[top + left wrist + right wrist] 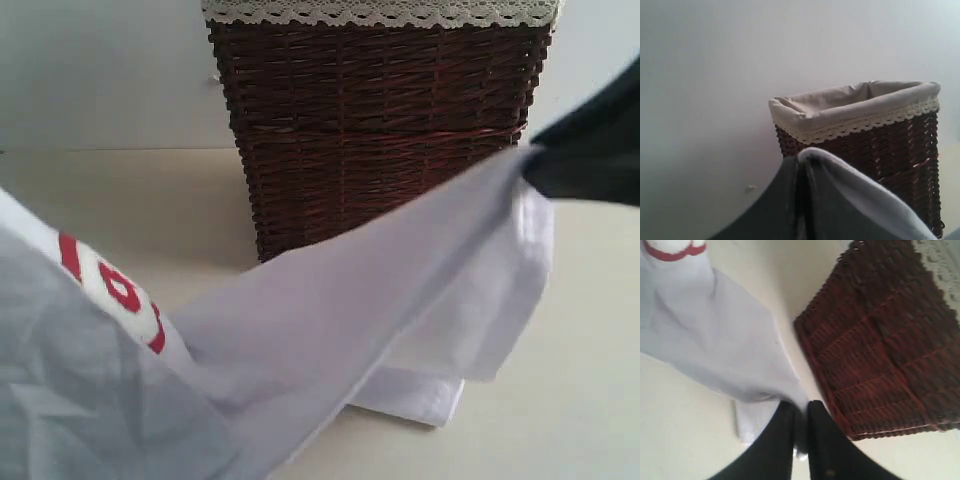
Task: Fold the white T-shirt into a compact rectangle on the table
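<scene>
**Jaws pinched shut on a lifted shirt**

Both pairs of jaws are closed on cloth. The left gripper [801, 200] and the right gripper [801, 440] each pinch an edge of the white T-shirt [330, 320]. They hold it stretched above the table [585, 390], probably to spread it flat for folding. Its lowest part rests on the table in front of the wicker basket [380, 130].

Left tool [801, 165] and right tool [801, 412] both pinched closed.

Soft even daylight, slight blur, faint shadows
</scene>
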Motion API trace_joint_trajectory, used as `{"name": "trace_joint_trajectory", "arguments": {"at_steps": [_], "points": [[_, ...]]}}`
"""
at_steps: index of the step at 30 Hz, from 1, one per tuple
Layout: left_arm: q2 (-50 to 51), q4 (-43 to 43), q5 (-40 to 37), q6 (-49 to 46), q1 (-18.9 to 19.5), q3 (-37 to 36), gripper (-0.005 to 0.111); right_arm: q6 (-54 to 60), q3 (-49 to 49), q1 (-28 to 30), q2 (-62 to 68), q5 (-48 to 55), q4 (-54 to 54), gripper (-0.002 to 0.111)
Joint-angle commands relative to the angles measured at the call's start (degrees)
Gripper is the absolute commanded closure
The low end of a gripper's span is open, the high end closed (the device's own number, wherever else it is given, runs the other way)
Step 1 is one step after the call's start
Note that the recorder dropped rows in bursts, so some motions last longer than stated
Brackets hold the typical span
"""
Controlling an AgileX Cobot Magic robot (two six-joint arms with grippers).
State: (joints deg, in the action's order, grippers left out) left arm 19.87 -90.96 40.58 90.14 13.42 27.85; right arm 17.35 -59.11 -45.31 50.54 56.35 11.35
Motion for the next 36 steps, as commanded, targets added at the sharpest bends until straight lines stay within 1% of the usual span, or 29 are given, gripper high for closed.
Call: {"name": "trace_joint_trajectory", "arguments": {"at_steps": [1, 3, 4, 5, 8, 10, 11, 13, 17, 18, 19, 20, 24, 26, 28, 30, 31, 32, 34, 35, 36], "points": [[-5.61, -5.55, 0.59, 7.25, -0.3, -1.14, 0.107, 8.56, 3.41, -0.02, -6.29, 6.15, -12.18, 0.108], [-6.91, -7.42, 2.6, 10.24, -0.3, -1.14, 0.107, 9.97, 5.27, -0.02, -7.63, 9.84, -15.45, 0.108], [-7.26, -8.42, 5.13, 11.59, -0.3, -1.14, 0.107, 10.84, 6.25, -0.02, -7.96, 12.15, -16.25, 0.108], [-7.22, -8.99, 8.64, 12.64, -0.3, -1.14, 0.107, 11.82, 7.19, -0.02, -7.96, 13.62, -17.11, 0.108], [-6.42, -8.99, 18.56, 17.48, -0.3, -1.86, 0.107, 13.57, 10.11, -0.02, -7.57, 13.62, -18.92, 0.108], [-5.62, -8.99, 23.6, 18.06, -0.3, -3.19, 0.103, 14.55, 11.96, -0.02, -6.43, 13.62, -20.08, 0.108], [-5.22, -8.99, 24.56, 18.06, -0.3, -3.98, 0.098, 15.01, 12.87, -0.02, -5.89, 13.62, -20.65, 0.108], [-4.46, -8.99, 24.79, 18.06, -0.3, -5.43, 0.083, 16.27, 14.52, -0.02, -4.88, 13.62, -22.64, 0.108], [-4.2, -8.99, 24.35, 18.06, -0.3, -7.77, 0.037, 17.45, 16.18, -0.02, -2.93, 13.62, -28.22, 0.108], [-4.2, -8.99, 23.4, 18.06, -0.3, -7.87, 0.029, 17.45, 16.42, -0.02, -2.65, 13.62, -29.19, 0.107], [-4.2, -8.99, 22.48, 18.06, -0.3, -7.87, 0.024, 17.45, 16.72, -0.02, -2.39, 13.62, -29.8, 0.105], [-4.2, -8.99, 21.17, 18.06, -0.3, -7.87, 0.023, 16.97, 16.95, -0.02, -2.0, 13.62, -30.42, 0.102], [-4.2, -8.99, 16.35, 18.62, -0.3, -6.54, 0.023, 16.91, 17.83, -0.02, -0.84, 13.62, -30.32, 0.085], [-4.2, -8.99, 12.31, 20.48, -0.3, -6.33, 0.024, 15.48, 17.98, -0.02, -0.81, 13.62, -29.95, 0.077], [-4.09, -8.99, 6.45, 24.69, -0.3, -6.33, 0.029, 13.98, 17.98, -0.02, -0.81, 13.62, -28.39, 0.071], [-3.27, -8.99, 2.13, 29.12, -0.3, -7.2, 0.038, 13.01, 17.98, -0.02, -0.81, 13.62, -24.92, 0.066], [-2.3, -8.99, 2.58, 29.93, -0.3, -7.69, 0.044, 13.01, 17.98, -0.02, -0.81, 13.62, -23.01, 0.066], [-0.83, -8.99, 4.81, 30.72, -0.3, -8.24, 0.048, 13.01, 17.98, -0.02, -0.81, 13.62, -20.17, 0.065], [3.1, -8.99, 11.46, 31.12, -0.3, -9.54, 0.056, 11.8, 17.98, -0.02, -0.53, 13.62, -13.62, 0.065], [5.89, -8.99, 15.11, 30.75, -0.3, -10.48, 0.06, 7.91, 17.98, -0.02, -0.27, 13.62, -10.19, 0.065], [8.87, -8.99, 17.97, 29.26, -0.3, -11.49, 0.063, 2.82, 17.98, -0.02, 0.31, 11.07, -7.19, 0.065]]}}
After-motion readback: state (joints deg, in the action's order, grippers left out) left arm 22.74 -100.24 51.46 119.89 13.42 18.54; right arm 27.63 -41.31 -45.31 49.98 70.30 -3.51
